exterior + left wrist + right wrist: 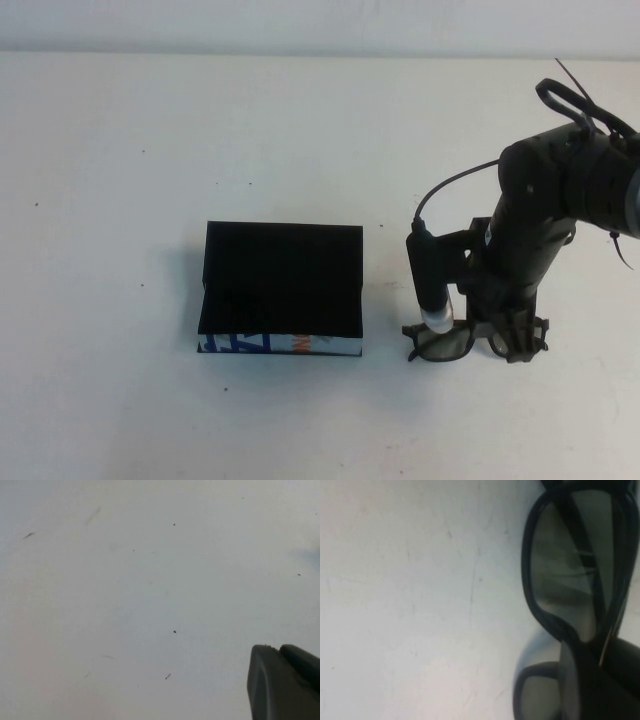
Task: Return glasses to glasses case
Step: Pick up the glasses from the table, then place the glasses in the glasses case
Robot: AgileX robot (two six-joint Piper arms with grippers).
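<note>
The glasses [447, 342] lie on the white surface [120, 200] at about three o'clock from the glasses case [282, 290], a clear gap between them, folded or nearly so, lenses facing the near edge. The right tool [515, 338] is down on the frame's right half; the right wrist view shows a lens and the dark rim [535, 605] close up, with a dark finger [620, 670] overlapping the frame. Whether the right tool is actually pinching the frame or only set around it cannot be told.

I judge the glasses light and stiff but fragile: thin plastic arms, smooth lenses that smear and slip. The safest hold looks to be on the rim or bridge, not on glass, and with a modest squeeze.

The case sits with its black lid raised open at the back and its printed blue, white and orange edge toward six o'clock. It appears open, so the lid probably needs no opening first.

Room is generous: bare surface at nine and twelve o'clock of the case, and nothing between glasses and case. The left tool [282, 682] shows only as a dark corner over bare surface in its own wrist view; it is shut on nothing.
</note>
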